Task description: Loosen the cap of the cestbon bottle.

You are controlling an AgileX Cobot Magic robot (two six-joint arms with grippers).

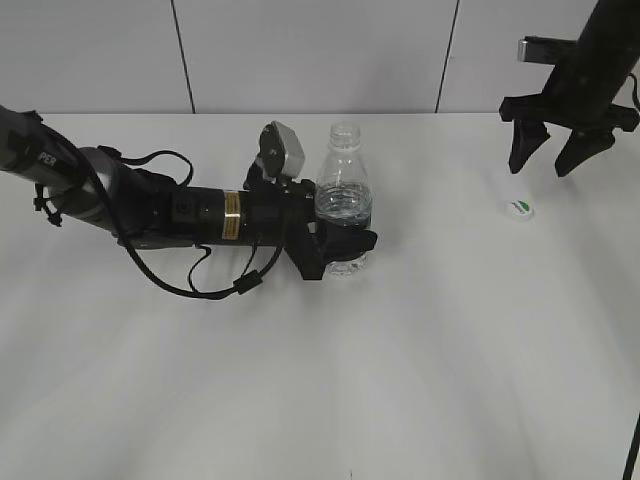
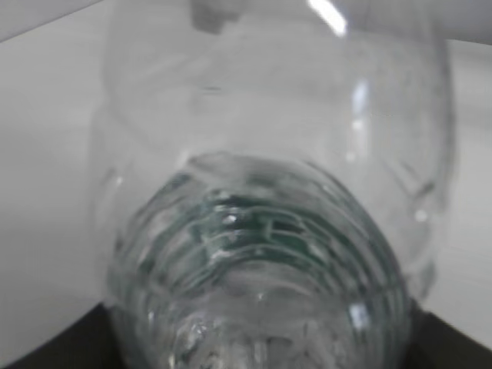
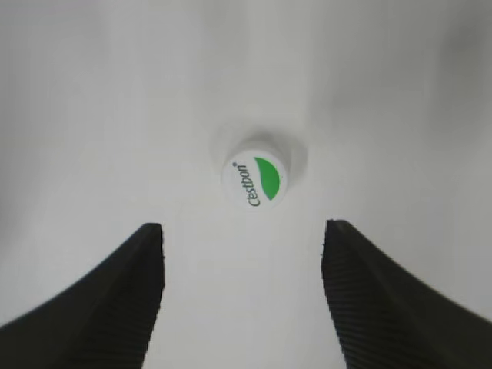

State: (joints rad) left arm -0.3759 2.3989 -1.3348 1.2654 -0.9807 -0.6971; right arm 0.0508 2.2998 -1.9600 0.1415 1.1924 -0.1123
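2 arms are shown over a white table [image 1: 450, 380]. Near the middle, toward the far edge, the cestbon bottle [image 1: 344, 200] is stood upright, neck bare, clamped low down by the left gripper [image 1: 345, 245]. The cap [image 1: 520, 208] is lain near the right edge, under the right gripper [image 1: 550, 150], whose jaws are spread apart. Thin, light, slippery plastic is judged easily crushed; the ribbed lower body is best gripped.

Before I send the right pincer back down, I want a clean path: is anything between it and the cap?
Nothing visible. The right pincer hangs open above the cap, which lies alone on bare table.
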